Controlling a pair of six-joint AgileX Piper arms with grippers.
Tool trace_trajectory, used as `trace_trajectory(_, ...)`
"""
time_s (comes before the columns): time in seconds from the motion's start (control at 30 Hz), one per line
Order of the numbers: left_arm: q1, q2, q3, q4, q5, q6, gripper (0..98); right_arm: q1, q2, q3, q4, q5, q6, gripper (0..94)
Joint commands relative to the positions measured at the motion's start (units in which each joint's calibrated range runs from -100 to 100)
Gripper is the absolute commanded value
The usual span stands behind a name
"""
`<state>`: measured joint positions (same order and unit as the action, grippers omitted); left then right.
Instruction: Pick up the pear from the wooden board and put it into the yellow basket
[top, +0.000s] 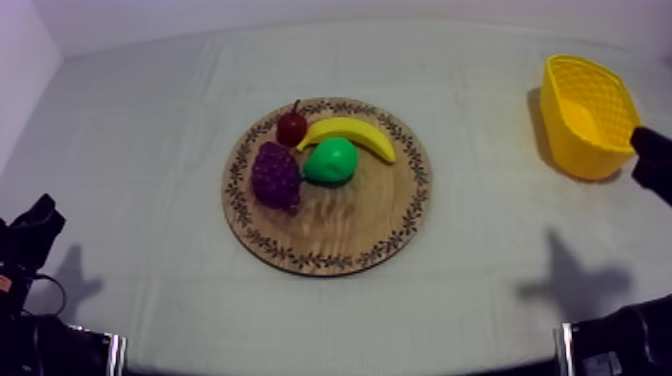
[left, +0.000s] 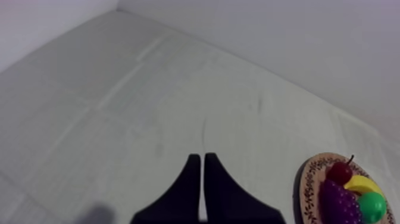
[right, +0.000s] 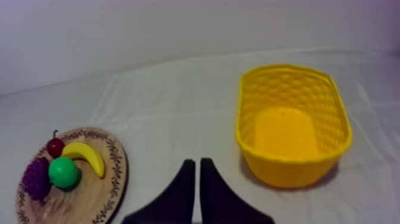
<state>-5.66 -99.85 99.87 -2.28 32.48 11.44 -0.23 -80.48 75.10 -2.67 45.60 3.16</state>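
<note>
The green pear (top: 331, 160) (left: 371, 206) (right: 62, 171) lies on the round wooden board (top: 340, 225) (left: 309, 184) (right: 95, 196) between the purple grapes (top: 275, 176) and the banana (top: 350, 132). An empty yellow basket (top: 588, 115) (right: 291, 125) stands at the far right of the table. My left gripper (top: 38, 218) (left: 198, 159) rests shut over bare cloth, well left of the board. Raised near the basket's front, my right gripper (top: 650, 150) (right: 194, 163) is shut on nothing.
A small red fruit (top: 291, 127) (right: 55, 146) sits at the board's far side next to the banana (right: 86, 158) and grapes (left: 339, 202) (right: 36, 177). Bare cloth surrounds the board on all sides.
</note>
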Motion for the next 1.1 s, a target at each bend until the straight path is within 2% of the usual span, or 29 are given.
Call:
trace_trajectory(0.0, -0.02, 0.02, 0.02, 0.0, 0.01, 0.01, 0.1, -1.48, 9.1, -8.43, -0.41, 0.75, 1.27, 0.4)
trace_trajectory(0.1, -0.02, 0.02, 0.02, 0.0, 0.01, 0.01, 0.1, -4.86, 15.42, -14.82, 0.58, 1.53, 1.39, 0.8)
trace_trajectory(0.3, -0.02, 0.02, 0.02, 0.0, 0.01, 0.01, 0.1, -13.94, 25.76, -26.35, 4.52, 3.38, 0.0, 0.5)
trace_trajectory(0.47, -0.02, 0.02, 0.02, 0.0, 0.01, 0.01, 0.1, -19.5, 35.2, -36.66, 4.49, 7.99, 2.8, 0.6)
trace_trajectory(0.6, -0.02, 0.02, 0.02, 0.0, 0.01, 0.01, 0.1, -21.12, 41.86, -42.47, 0.6, 11.52, 7.68, 1.5)
trace_trajectory(0.73, -0.02, 0.02, 0.02, 0.0, 0.01, 0.01, 0.1, -20.19, 46.85, -44.37, -6.07, 12.94, 14.02, 3.0)
trace_trajectory(0.83, -0.02, 0.02, 0.02, 0.0, 0.01, 0.01, 0.1, -19.87, 49.56, -42.73, -10.43, 11.44, 18.9, 2.2)
trace_trajectory(1.07, -0.02, 0.02, 0.02, 0.0, 0.01, 0.03, 0.1, -20.38, 53.0, -36.38, -15.06, 8.07, 26.11, 3.8)
